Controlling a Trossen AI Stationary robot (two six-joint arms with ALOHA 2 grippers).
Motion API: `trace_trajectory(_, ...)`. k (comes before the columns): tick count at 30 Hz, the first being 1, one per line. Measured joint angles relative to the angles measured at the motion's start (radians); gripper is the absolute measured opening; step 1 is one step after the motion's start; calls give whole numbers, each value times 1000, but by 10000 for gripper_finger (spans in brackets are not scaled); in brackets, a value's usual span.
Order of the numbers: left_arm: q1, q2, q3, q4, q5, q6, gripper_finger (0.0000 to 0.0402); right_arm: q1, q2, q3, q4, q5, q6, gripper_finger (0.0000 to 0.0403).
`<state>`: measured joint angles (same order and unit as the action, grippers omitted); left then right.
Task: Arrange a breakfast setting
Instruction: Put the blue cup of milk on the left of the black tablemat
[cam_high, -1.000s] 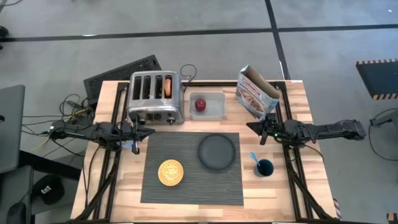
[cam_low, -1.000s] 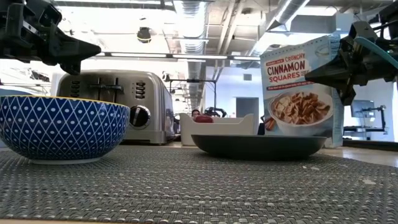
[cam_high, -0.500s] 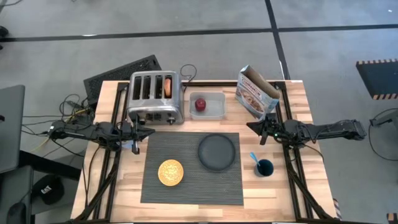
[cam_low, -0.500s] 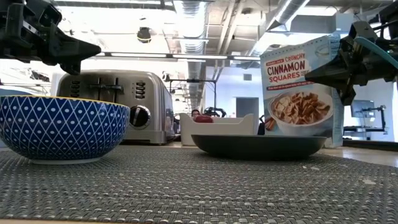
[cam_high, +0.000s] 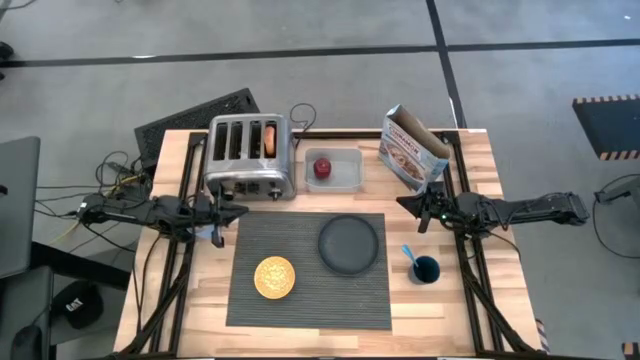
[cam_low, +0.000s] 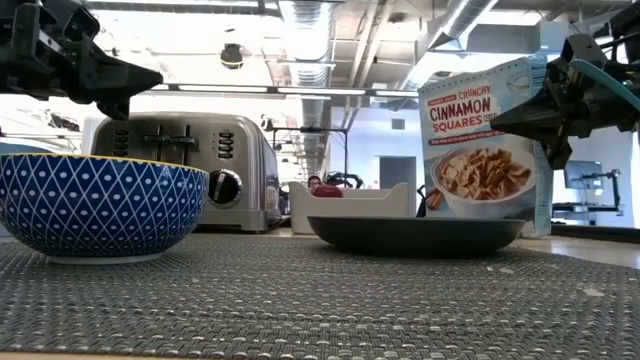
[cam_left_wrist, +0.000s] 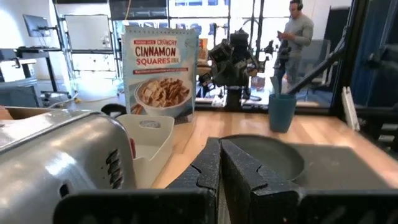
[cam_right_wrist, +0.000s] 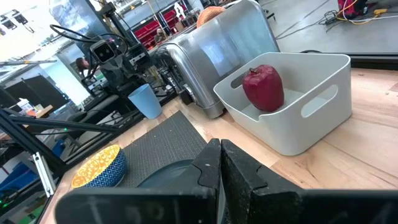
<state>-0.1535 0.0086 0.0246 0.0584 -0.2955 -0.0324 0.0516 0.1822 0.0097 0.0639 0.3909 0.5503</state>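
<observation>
The dark grey ribbed placemat (cam_high: 308, 290) lies at the table's middle. On it rest the yellow bowl (cam_high: 274, 277), blue-patterned outside (cam_low: 100, 205), and the dark round plate (cam_high: 349, 243). The dark blue cup (cam_high: 426, 269) stands right of the mat, the blue-handled spoon (cam_high: 408, 252) sticking out of it. The red apple (cam_high: 321, 168) lies in a white bin (cam_right_wrist: 311, 124). The bagel (cam_high: 269, 138) stands in a toaster slot. My left gripper (cam_left_wrist: 219, 146) is shut and empty, hovering left of the mat (cam_high: 238, 210). My right gripper (cam_right_wrist: 221, 146) (cam_high: 405, 204) is shut and empty, right of the plate.
The four-slot steel toaster (cam_high: 247, 155) and the cereal box (cam_high: 412, 147) stand along the far side. A light blue cup (cam_right_wrist: 144, 99) stands by my left arm. A person (cam_left_wrist: 297, 28) stands in the room beyond the table.
</observation>
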Motion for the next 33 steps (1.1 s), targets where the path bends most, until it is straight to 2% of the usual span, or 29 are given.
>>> trace_trajectory(9, 0, 48, 0, 234, 52, -62, 0, 0, 0, 0, 0, 0, 0, 40)
trace_trajectory(14, 0, 185, 0, 386, 42, -58, 0, 0, 0, 0, 0, 0, 0, 40)
trace_trajectory(21, 0, 406, 0, 563, -46, -58, 0, 0, 0, 0, 0, 0, 0, 40)
trace_trajectory(26, 0, 560, 66, 580, -59, -50, 0, 0, 0, 0, 0, 0, 0, 40)
trace_trajectory(33, -1, 776, 238, 523, -57, 0, 0, 0, 0, 0, 0, 0, 0, 40)
